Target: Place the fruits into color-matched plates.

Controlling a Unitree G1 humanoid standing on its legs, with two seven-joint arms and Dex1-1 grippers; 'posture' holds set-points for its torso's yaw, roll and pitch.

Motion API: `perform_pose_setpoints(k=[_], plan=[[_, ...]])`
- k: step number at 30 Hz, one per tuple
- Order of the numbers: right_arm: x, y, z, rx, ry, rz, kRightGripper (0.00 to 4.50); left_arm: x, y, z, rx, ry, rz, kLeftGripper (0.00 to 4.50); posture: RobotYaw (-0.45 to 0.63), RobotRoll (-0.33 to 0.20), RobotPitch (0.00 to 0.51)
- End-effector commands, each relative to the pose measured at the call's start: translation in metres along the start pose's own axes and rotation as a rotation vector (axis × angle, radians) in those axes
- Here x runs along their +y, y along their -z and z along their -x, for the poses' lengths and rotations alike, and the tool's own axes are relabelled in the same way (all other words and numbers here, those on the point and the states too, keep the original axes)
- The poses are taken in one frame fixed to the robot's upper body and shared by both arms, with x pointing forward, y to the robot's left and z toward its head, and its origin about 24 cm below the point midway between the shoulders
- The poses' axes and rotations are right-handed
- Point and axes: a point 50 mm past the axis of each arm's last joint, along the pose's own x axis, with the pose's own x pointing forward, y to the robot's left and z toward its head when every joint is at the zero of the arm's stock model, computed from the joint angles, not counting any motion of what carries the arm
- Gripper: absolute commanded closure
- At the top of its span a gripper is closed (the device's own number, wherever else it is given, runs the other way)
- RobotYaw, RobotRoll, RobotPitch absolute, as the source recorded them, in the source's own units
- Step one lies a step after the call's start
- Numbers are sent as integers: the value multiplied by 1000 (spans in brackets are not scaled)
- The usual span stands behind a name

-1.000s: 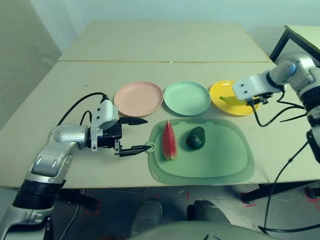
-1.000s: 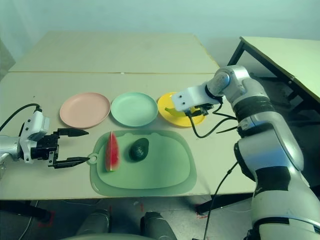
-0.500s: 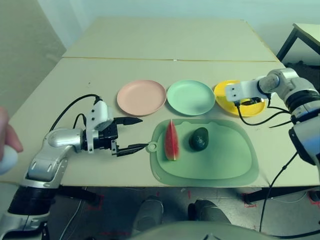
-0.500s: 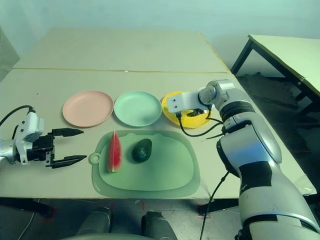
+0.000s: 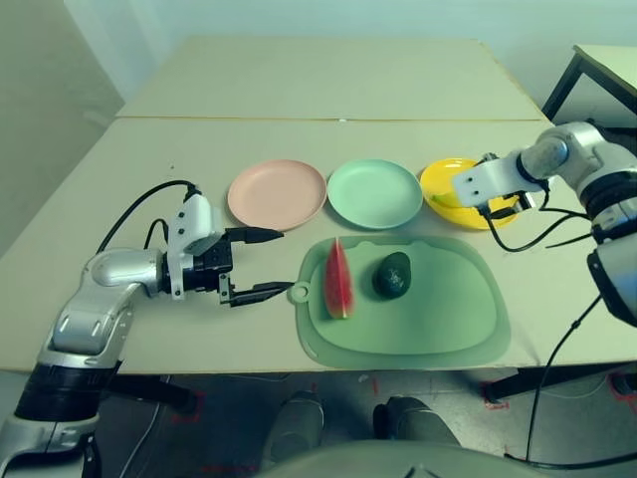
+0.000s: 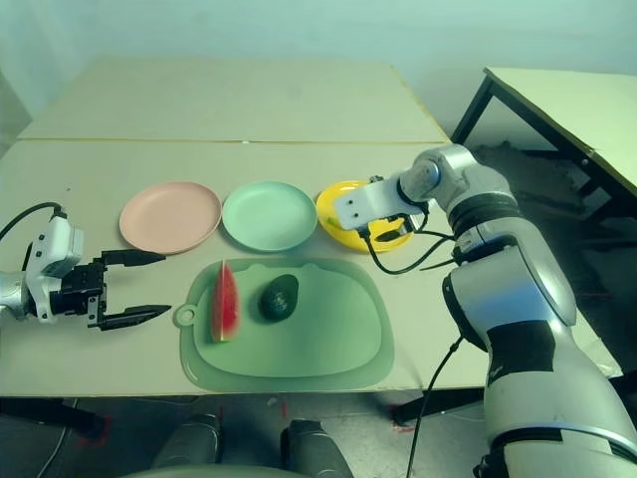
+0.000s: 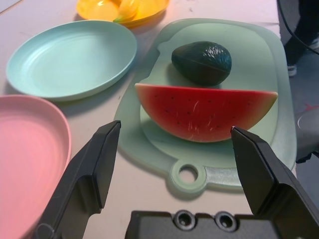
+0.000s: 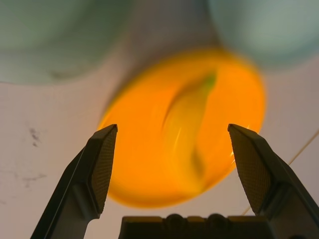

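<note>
A yellow banana [image 8: 187,134] lies in the yellow plate [image 5: 438,184] at the back right. My right gripper [image 8: 172,128] hovers just over it, open, with nothing between its fingers. The red watermelon wedge [image 5: 338,280] stands on its rind on the pale green mat [image 5: 448,319], and the dark avocado [image 5: 392,274] sits just to its right. The pink plate [image 5: 277,193] and the mint green plate [image 5: 374,193] lie behind the mat with nothing in them. My left gripper [image 5: 284,262] is open and low over the table, left of the mat's ring tab, pointing at the watermelon.
A black cable [image 5: 537,234] from my right arm trails across the table right of the mat. A second table [image 5: 607,60] with a dark leg stands at the far right. The table's front edge runs just below the mat.
My right gripper has opened and let go of the banana, which now lies in the yellow plate. The left arm has stayed put. The camera has shifted a little.
</note>
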Motion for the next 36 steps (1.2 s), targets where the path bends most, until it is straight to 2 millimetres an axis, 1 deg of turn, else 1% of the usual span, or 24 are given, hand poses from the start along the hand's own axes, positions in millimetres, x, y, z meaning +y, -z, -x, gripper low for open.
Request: perform_pose_setpoints(k=[1,4,6,10,16,20,26,31,36], plan=[[-3,-38,3,-126,-36,154,43,-2,2,-4,17,32,-8,0,104,0,47],[4,-63,6,-186,-74,220,43,-3,1,-7,11,39,-9,0,110,0,48],[11,-75,7,-202,-104,239,43,-4,1,-7,14,45,-9,0,120,0,50],[26,-87,5,-221,-173,193,43,-6,1,-6,23,50,-8,0,133,0,51],[26,-105,-2,-273,-174,173,43,-8,2,-5,26,43,-3,0,135,0,51],[22,-111,-8,-289,-170,169,43,-8,1,-6,25,41,-2,0,136,0,53],[14,-113,-19,-288,-160,171,43,-8,0,-7,26,40,-2,0,143,0,55],[12,-116,-26,-299,-165,165,43,-8,0,-5,29,34,1,0,151,0,58],[8,-125,-31,-318,-173,155,43,-8,-1,-3,8,6,8,0,152,0,61]])
